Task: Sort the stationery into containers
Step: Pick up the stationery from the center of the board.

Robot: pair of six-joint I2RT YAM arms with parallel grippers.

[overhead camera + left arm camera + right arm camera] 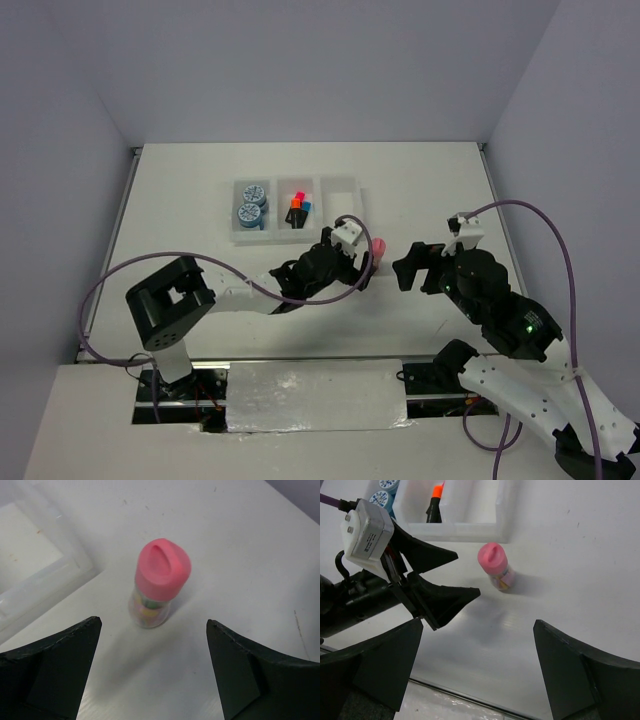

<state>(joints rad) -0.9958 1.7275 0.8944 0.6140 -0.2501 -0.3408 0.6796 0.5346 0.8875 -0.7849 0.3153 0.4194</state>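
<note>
The pink-capped cylinder (156, 587) is standing free on the tabletop (240, 555) before the left fingers (55, 665), gaping apart; right fingers (580, 675) likewise.

The white worktop (200, 180) shows a few faint scuff marks. A white tray (340, 236) sits on it toward the far middle. A pink-capped cylinder (378, 246) stands upright on the worktop just off the tray's near right corner, not touching it.
</note>
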